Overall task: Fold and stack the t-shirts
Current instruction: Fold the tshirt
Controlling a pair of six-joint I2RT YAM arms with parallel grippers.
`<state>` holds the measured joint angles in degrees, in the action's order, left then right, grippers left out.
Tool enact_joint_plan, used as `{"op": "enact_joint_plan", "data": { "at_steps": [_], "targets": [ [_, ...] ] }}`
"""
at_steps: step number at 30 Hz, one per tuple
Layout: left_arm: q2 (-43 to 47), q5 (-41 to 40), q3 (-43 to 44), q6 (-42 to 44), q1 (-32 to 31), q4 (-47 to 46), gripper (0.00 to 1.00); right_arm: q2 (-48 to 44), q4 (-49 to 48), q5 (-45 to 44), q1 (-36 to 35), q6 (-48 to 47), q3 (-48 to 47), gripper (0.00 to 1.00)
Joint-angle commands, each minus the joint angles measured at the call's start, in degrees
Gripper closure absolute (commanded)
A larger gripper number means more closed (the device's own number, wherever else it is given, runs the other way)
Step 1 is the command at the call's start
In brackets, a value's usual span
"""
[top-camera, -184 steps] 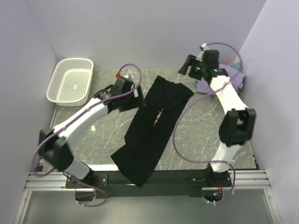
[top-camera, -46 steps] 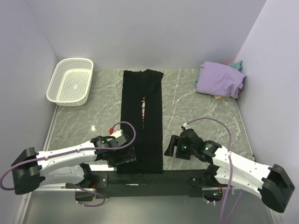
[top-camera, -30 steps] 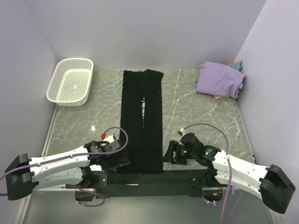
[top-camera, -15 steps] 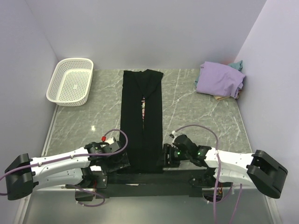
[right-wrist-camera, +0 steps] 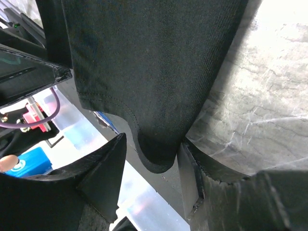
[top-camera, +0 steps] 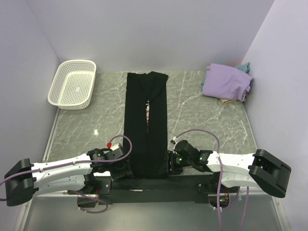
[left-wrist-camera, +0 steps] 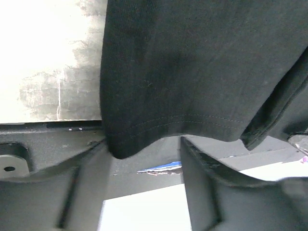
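Black t-shirt point(top-camera: 134, 120) lies lengthwise on bench point(top-camera: 202, 125). Left jaws open, ungripped, at its 7 o'clock corner; right jaws open astride the 5 o'clock corner.

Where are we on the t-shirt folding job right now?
Done: the black shirt lies folded lengthwise into a narrow strip. In hand: the left end effector and right end effector sit open around its near hem corners, not yet clamped. Left: fold it crosswise, then lay it on the stack of folded shirts at the far right.
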<state>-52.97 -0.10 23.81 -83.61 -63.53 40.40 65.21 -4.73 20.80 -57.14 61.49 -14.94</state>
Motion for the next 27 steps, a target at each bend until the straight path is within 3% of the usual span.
{"op": "enact_joint_plan", "data": {
  "at_steps": [1, 3, 6, 8, 10, 11, 12, 13, 14, 15, 17, 27],
  "targets": [
    [-1.26, -4.47, -1.14, 0.12, -0.19, -2.26, 0.48, 0.97, 4.20, -2.95, -0.77, -0.59, -0.44, 0.46],
    [-2.13, -5.35, -0.61, 0.56, -0.28, -1.38, 0.55, 0.80, 4.29, -3.22, -0.69, -0.76, -0.53, 0.46],
    [-3.28, -5.09, 0.00, 1.08, -0.19, -1.73, 0.63, 0.62, 5.34, -3.48, -0.77, -1.11, -0.71, 0.59],
    [-3.89, -5.09, 0.44, 1.52, -0.28, -1.73, 0.77, 0.36, 5.61, -3.48, -0.77, -1.37, -0.88, 0.68],
    [-4.16, -5.52, 1.06, 1.70, -0.28, -0.68, 0.76, 0.09, 5.96, -3.66, -0.77, -1.47, -1.06, 0.72],
    [-4.07, -5.70, 1.41, 1.70, -0.28, -0.24, 0.57, 0.18, 6.22, -3.75, -0.69, -1.73, -1.23, 0.70],
    [-3.98, -5.88, 1.93, 1.79, -0.28, 0.20, 0.37, 0.09, 6.40, -3.75, -0.77, -1.82, -1.32, 0.62],
    [-3.72, -6.14, 2.20, 1.70, -0.28, 1.51, 0.27, 0.01, 6.75, -3.92, -0.77, -1.82, -1.41, 0.56],
    [-3.02, -6.32, 2.38, 1.53, -0.37, 2.13, 0.07, -0.26, 6.93, -4.10, -0.69, -1.82, -1.41, 0.52],
    [-2.67, -6.58, 2.64, 1.35, -0.54, 3.09, 0.01, -0.35, 7.10, -4.18, -0.77, -1.82, -1.50, 0.45],
    [-1.17, -7.46, 2.73, 0.56, -0.54, 5.64, 0.01, -0.52, 7.54, -4.54, -0.69, -1.99, -1.76, 0.41],
    [0.50, -11.50, 0.89, -4.01, -0.55, 7.33, 0.01, -0.43, 8.60, -4.89, -0.77, -2.43, -2.38, 0.40]
  ]
}}
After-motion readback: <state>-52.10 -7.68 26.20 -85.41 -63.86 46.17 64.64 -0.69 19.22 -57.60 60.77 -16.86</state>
